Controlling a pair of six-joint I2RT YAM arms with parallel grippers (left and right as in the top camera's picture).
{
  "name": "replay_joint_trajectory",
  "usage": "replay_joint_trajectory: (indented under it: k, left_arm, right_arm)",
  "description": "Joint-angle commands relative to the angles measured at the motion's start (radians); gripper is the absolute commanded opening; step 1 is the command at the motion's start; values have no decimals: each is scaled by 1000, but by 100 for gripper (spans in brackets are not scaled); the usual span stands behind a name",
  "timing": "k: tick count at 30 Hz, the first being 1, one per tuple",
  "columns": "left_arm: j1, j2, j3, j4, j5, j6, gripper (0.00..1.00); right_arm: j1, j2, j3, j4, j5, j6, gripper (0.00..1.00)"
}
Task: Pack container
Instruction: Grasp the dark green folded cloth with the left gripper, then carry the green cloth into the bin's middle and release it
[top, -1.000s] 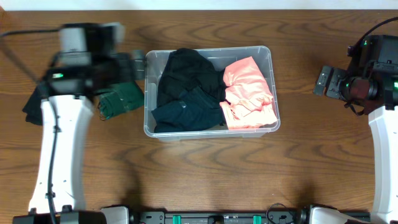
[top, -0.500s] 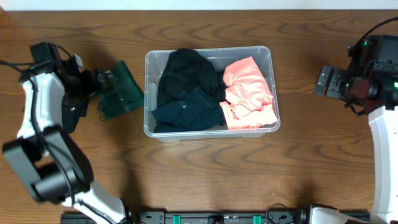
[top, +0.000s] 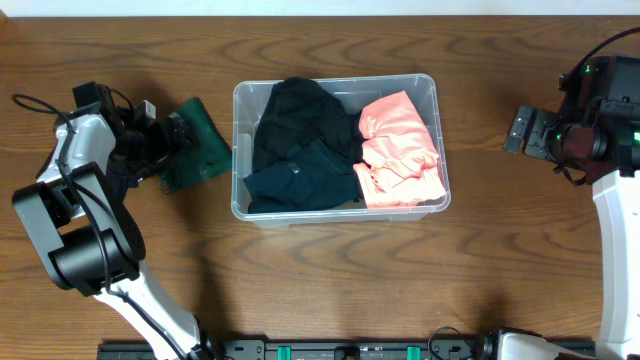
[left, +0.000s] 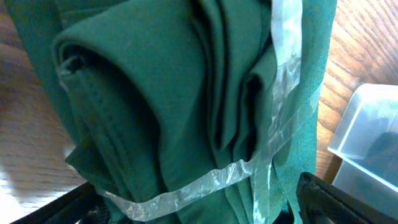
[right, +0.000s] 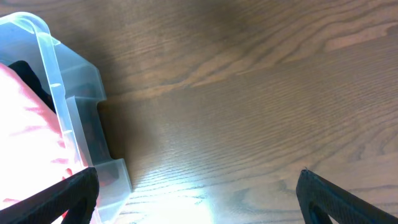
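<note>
The clear plastic container (top: 340, 81) stands mid-table and holds a black garment (top: 295, 110), a dark teal garment (top: 300, 180) and a pink garment (top: 400, 150). A folded green garment (top: 200, 150), bound with clear tape, lies on the table just left of the container. My left gripper (top: 172, 132) is low at its left edge. In the left wrist view the green garment (left: 155, 106) fills the frame between my open fingers (left: 193, 208), with the container's corner (left: 367, 124) at right. My right gripper (top: 520, 130) is open and empty, right of the container (right: 68, 112).
The wooden table (top: 340, 270) runs all round the container. In the right wrist view the pink garment (right: 25, 124) shows through the container wall, with bare wood (right: 249, 93) beyond. The arm bases stand at the table's front edge.
My left arm moved toward the table's front and came down low, then brought its gripper against the green garment. The garment has not visibly moved. The right arm has not moved.
</note>
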Motion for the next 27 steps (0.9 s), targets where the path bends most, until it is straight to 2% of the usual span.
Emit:
replay_joint_trajectory:
  k: [1,6,15,16,19,23,27]
  left_arm:
    - [-6,0,-4,-10,24,13,92]
    - [-16,30,-5,-1,-40,12,94]
    - [-16,90,-5,1,-29,-3,92]
    - [-16,88,-5,1,-19,-3,87]
    - [-16,84,-4,2,35,-3,63]
    - [-16,80,-3,5,105,-2,41]
    - [-16,66,-3,0,112,-2,15]
  right_arm:
    - [-3,9,-1,2,7,0,99]
    - [-3,8,-1,0,7,0,99]
    - [-3,9,-1,-4,7,0,99]
    - [-3,8,-1,-4,7,0,99]
    - [-3,8,-1,-3,7,0,99]
    - [-3,9,-1,-2,7,0,99]
    - [-3,9,-1,-2,7,0,99]
